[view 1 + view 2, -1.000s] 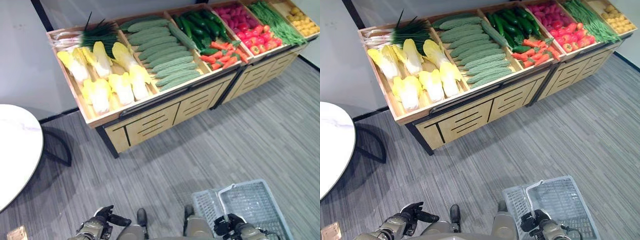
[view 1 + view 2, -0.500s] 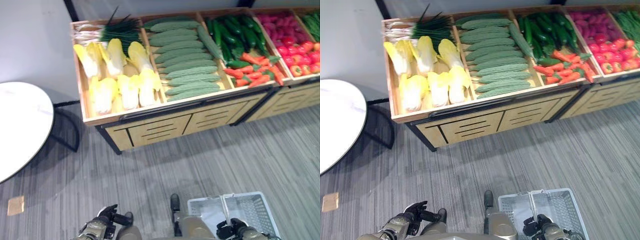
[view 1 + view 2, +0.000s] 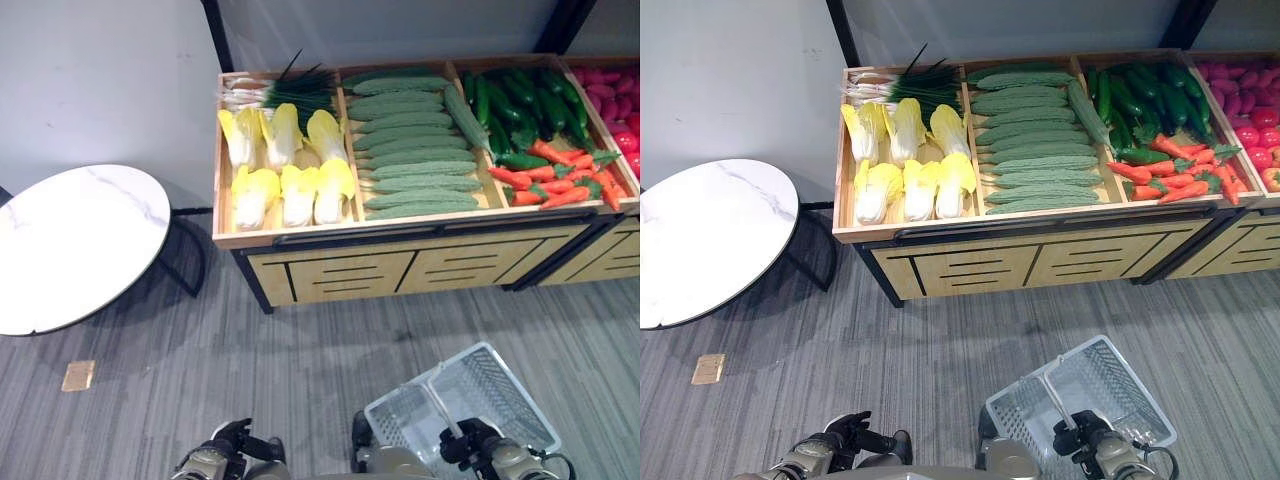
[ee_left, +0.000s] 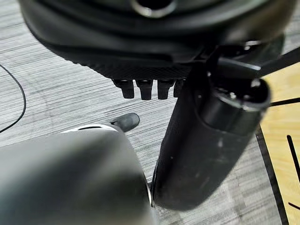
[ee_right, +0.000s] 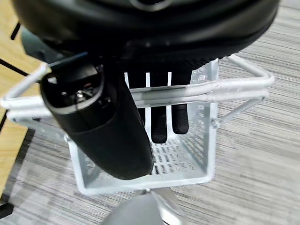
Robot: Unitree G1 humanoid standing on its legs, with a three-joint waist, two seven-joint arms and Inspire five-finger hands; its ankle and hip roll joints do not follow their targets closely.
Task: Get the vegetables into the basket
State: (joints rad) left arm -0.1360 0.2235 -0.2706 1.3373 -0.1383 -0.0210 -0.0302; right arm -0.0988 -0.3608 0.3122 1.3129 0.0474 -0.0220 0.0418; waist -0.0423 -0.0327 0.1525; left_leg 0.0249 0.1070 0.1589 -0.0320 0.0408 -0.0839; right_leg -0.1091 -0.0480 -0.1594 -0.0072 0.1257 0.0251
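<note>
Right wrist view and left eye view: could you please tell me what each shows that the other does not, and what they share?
The right wrist view adds a close look at the right hand, with the basket's handle lying across its fingers. The left eye view adds the cabbages and carrots on the wooden stand, the round table and the left hand. Both show the right hand, the basket, the stand's front and the floor.
</note>
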